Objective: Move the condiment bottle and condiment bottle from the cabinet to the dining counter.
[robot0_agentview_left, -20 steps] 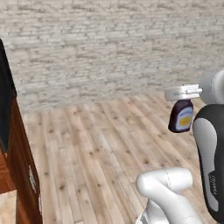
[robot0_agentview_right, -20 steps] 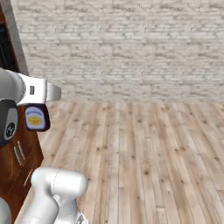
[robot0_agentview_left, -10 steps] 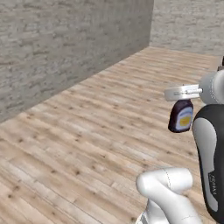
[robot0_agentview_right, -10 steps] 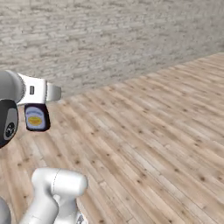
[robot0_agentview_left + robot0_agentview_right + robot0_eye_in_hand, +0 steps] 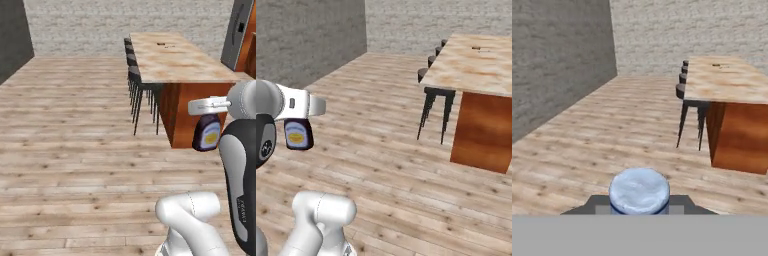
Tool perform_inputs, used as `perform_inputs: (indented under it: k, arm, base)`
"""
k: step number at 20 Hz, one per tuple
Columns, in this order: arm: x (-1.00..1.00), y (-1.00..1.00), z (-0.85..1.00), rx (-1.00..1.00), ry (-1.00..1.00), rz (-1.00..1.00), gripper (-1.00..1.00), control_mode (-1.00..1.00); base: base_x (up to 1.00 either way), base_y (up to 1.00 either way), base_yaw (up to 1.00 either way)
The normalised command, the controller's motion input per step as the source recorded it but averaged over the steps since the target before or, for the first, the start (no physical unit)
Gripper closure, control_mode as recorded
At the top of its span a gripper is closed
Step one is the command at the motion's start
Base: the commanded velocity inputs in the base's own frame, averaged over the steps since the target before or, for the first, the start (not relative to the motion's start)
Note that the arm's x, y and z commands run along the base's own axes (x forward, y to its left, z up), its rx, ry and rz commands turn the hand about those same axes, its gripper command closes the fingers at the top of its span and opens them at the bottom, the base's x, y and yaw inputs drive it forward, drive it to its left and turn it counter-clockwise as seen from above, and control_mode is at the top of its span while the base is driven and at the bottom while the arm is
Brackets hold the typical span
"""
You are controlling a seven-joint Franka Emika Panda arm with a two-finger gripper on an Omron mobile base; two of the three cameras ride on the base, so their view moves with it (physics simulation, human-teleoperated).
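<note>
While clamped in the tool (image 5: 209,111), the condiment bottle (image 5: 207,134) shows an unreadable yellow label.

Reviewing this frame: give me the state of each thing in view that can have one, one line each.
Gripper: shut on the bottle.
Bottle: held off the floor, hanging below the hand, label facing the base cameras.
Dining counter: ahead of the base, a few small things at its far end, too small to name.
Stools: standing in a row along the counter's side.

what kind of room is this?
Likely a kitchen-dining area: a long wood-topped dining counter with dark stools along one side, plank floor, brick walls, and what looks like a fridge at the far right.
</note>
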Motion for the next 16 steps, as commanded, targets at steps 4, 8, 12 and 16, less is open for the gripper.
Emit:
perform_inputs:
  k: [4, 8, 12, 16]
  arm:
    - [0.00, 0.00, 0.00, 0.00, 0.00, 0.00, 1.00, 1.00]
    - [0.00, 0.00, 0.00, 0.00, 0.00, 0.00, 1.00, 1.00]
    - [0.00, 0.00, 0.00, 0.00, 0.00, 0.00, 1.00, 1.00]
    - [0.00, 0.00, 0.00, 0.00, 0.00, 0.00, 1.00, 1.00]
  base:
    - [0.83, 0.14, -0.49]
    - [1.00, 0.04, -0.33]
    - [1.00, 0.00, -0.29]
    - [1.00, -0.01, -0.10]
